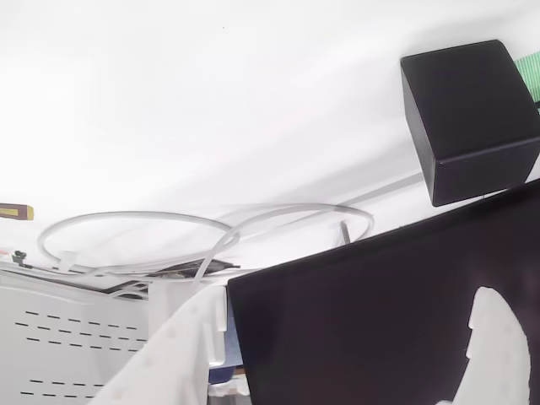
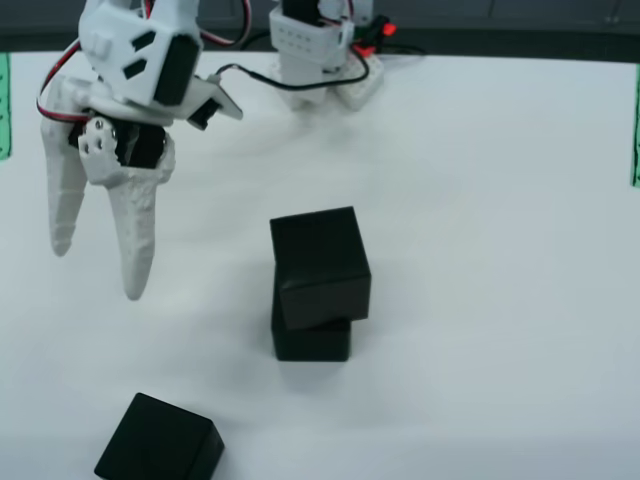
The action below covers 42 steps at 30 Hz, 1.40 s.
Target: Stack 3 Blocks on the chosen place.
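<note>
Here, in the view from above, the white gripper (image 2: pixel 95 268) hangs with its jaws a little apart and nothing between them. To their right, two black blocks are stacked: the top block (image 2: pixel 320 262) sits crooked on the bottom block (image 2: pixel 311 338). Below the jaws, a third block (image 2: pixel 160 442) lies alone on the white table (image 2: pixel 500 250). No writing can be read.

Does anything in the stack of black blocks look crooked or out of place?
Yes. From above, the top block sits twisted on the lower block, overhanging its edges. The third block lies apart, unstacked.
</note>
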Tool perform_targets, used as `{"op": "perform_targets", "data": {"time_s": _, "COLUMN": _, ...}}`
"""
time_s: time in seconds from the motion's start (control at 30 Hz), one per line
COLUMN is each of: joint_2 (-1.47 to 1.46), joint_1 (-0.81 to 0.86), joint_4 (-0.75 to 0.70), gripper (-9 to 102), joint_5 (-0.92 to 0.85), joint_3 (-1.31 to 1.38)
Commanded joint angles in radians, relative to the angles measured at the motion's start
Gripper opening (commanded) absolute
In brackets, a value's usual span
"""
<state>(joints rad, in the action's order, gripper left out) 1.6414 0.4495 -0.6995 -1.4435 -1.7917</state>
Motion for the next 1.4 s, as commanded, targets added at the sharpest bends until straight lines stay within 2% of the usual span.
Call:
{"op": "perform_targets", "data": {"time_s": 0.0, "joint_2": -0.107, "joint_1": -0.023, "joint_4": 0.002, "gripper": 40, "joint_5": -0.048, "joint_3": 0.150}}
{"op": "perform_targets", "data": {"time_s": 0.13, "joint_2": -0.218, "joint_1": -0.067, "joint_4": 0.012, "gripper": 43, "joint_5": -0.095, "joint_3": 0.225}}
{"op": "perform_targets", "data": {"time_s": 0.23, "joint_2": -0.281, "joint_1": -0.101, "joint_4": 0.080, "gripper": 44, "joint_5": -0.138, "joint_3": 0.235}}
{"op": "perform_targets", "data": {"time_s": 0.4, "joint_2": -0.370, "joint_1": -0.150, "joint_4": 0.112, "gripper": 44, "joint_5": -0.138, "joint_3": 0.324}}
{"op": "perform_targets", "data": {"time_s": 0.63, "joint_2": -0.448, "joint_1": -0.153, "joint_4": 0.175, "gripper": 43, "joint_5": -0.155, "joint_3": 0.396}}
{"op": "perform_targets", "data": {"time_s": 1.37, "joint_2": -0.635, "joint_1": -0.152, "joint_4": 0.225, "gripper": 41, "joint_5": -0.144, "joint_3": 0.535}}
